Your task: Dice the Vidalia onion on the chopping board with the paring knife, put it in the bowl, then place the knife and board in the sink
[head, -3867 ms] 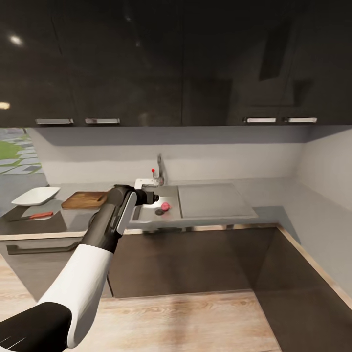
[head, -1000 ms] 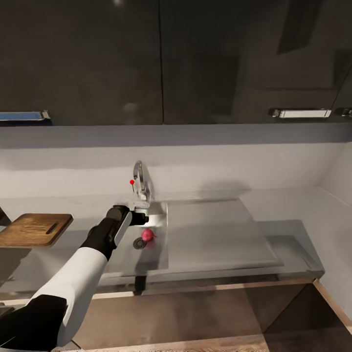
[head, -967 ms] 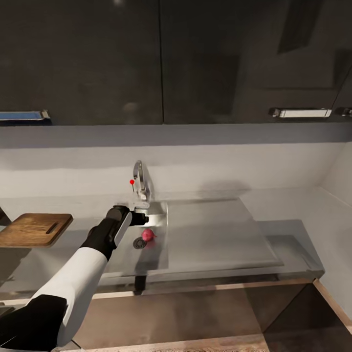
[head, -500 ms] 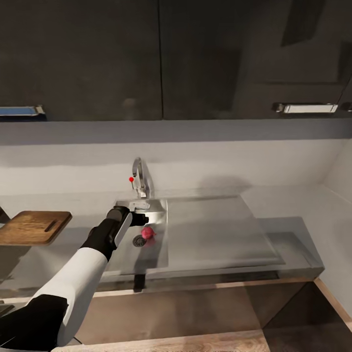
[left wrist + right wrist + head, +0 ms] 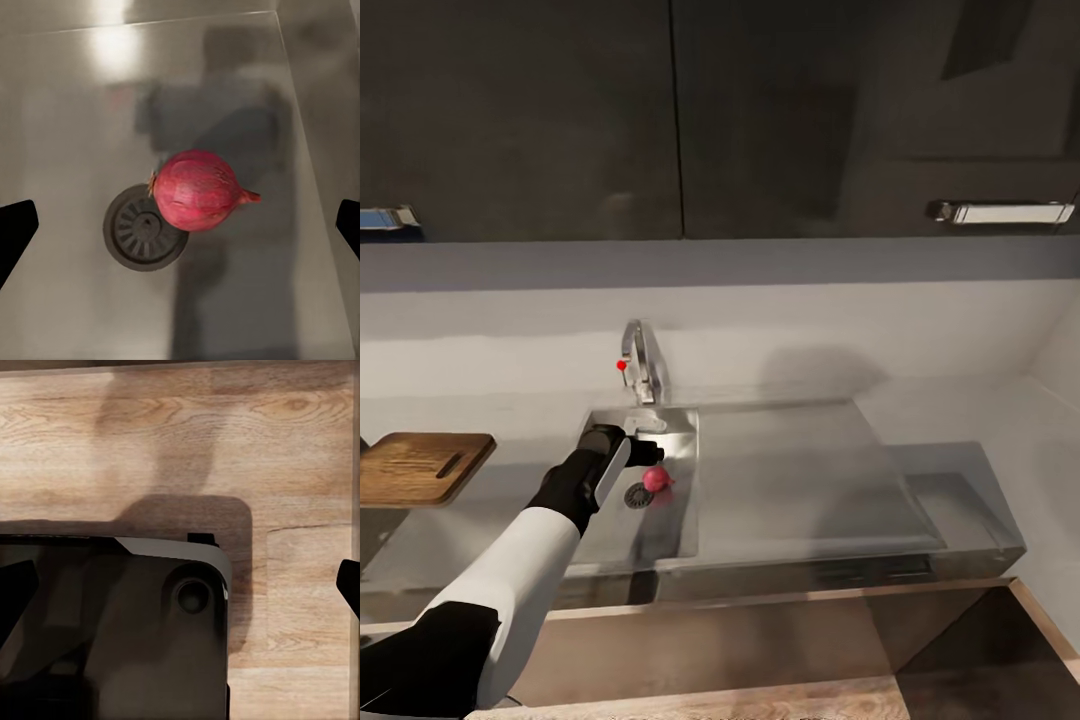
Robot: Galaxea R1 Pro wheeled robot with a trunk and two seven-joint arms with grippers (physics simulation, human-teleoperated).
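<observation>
A red-skinned Vidalia onion lies on the floor of the steel sink, touching the edge of the round drain. My left gripper hangs just above the onion, open, its dark fingertips spread wide on either side and apart from it. The wooden chopping board rests on the countertop at far left. My right gripper is open and empty, pointing down at the wood floor. The paring knife and the bowl are out of view.
The chrome tap with a red knob stands behind the basin, close to my left wrist. A flat drainboard stretches right of the basin. Dark wall cabinets hang overhead. My own dark base sits below the right gripper.
The head view has drawn closer to the sink and shifted a little, sliding the board leftward in the picture. My left gripper stays open over the onion, slightly lower in the basin.
</observation>
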